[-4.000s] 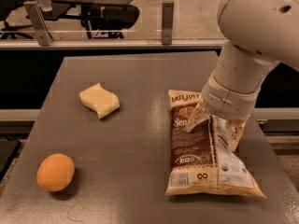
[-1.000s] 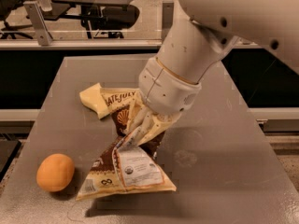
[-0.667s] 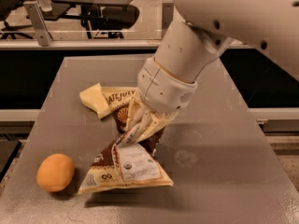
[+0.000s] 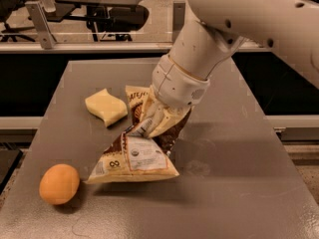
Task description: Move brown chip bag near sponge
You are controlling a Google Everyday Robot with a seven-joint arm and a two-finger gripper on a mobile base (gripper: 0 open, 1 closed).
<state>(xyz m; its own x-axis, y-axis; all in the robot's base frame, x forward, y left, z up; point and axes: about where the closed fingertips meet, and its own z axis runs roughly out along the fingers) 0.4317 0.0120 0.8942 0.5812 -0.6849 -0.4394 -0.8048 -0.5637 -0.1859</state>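
Note:
The brown chip bag [image 4: 134,156] hangs crumpled just above the grey table [image 4: 239,183], its white label end toward the front and its cream top end near the sponge. The pale yellow sponge [image 4: 105,106] sits just left of the bag's top, a small gap between them. My gripper [image 4: 152,121] reaches down from the upper right and is partly open, its fingers on the upper part of the bag. The arm's white wrist hides part of the bag's upper side.
A round orange fruit [image 4: 59,183] sits at the front left of the table. A rail with posts [image 4: 40,16] and office chairs stand behind the far edge. A faint stain [image 4: 199,168] marks the table to the bag's right.
Four seconds ago the bag lay flat at the right side; my gripper has brought it left up to the sponge. Over the last second it has shifted and turned a little.

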